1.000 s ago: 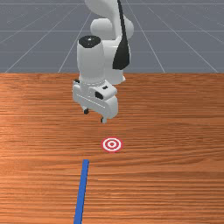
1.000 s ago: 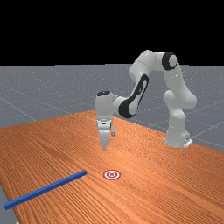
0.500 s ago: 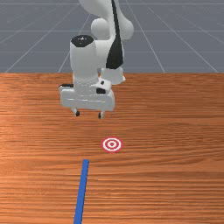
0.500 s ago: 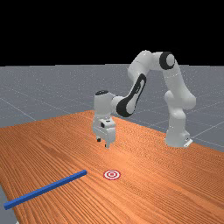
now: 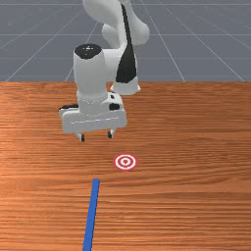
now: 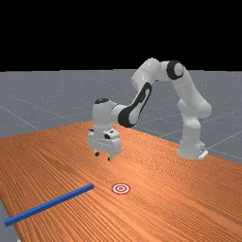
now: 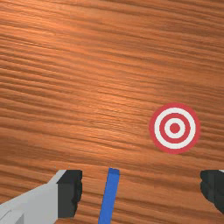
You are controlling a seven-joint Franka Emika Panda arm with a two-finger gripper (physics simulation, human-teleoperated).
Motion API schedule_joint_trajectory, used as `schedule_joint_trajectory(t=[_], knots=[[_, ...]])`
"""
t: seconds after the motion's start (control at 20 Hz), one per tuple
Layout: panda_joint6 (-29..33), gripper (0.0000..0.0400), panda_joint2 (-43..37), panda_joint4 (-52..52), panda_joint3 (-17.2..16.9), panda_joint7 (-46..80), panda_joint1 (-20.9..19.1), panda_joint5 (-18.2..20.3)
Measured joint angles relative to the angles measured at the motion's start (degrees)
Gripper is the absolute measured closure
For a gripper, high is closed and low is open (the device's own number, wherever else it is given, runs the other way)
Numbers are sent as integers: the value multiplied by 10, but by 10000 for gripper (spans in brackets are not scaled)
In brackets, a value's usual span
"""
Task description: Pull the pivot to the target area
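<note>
Gripper [image 5: 96, 138] hung above the table [image 5: 196, 196], to the front view's left of the target [image 5: 125, 162], fingers wide apart. Blue bar [image 5: 91, 215] lay on the table, one end near the target but not touching, the rest running away from it.

Pale lines [image 5: 184, 79] cross the grey floor [image 5: 39, 54] beyond the orange-brown wooden table [image 5: 196, 147].
</note>
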Motion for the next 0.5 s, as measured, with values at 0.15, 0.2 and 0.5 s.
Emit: schedule_joint_trajectory(t=[0.15, 0.2, 0.5], knots=[[-28, 0, 39, 64, 10, -54, 1, -13], [-38, 0, 54, 89, 12, -71, 2, -17], [-99, 0, 136, 233, 11, -92, 24, -26]])
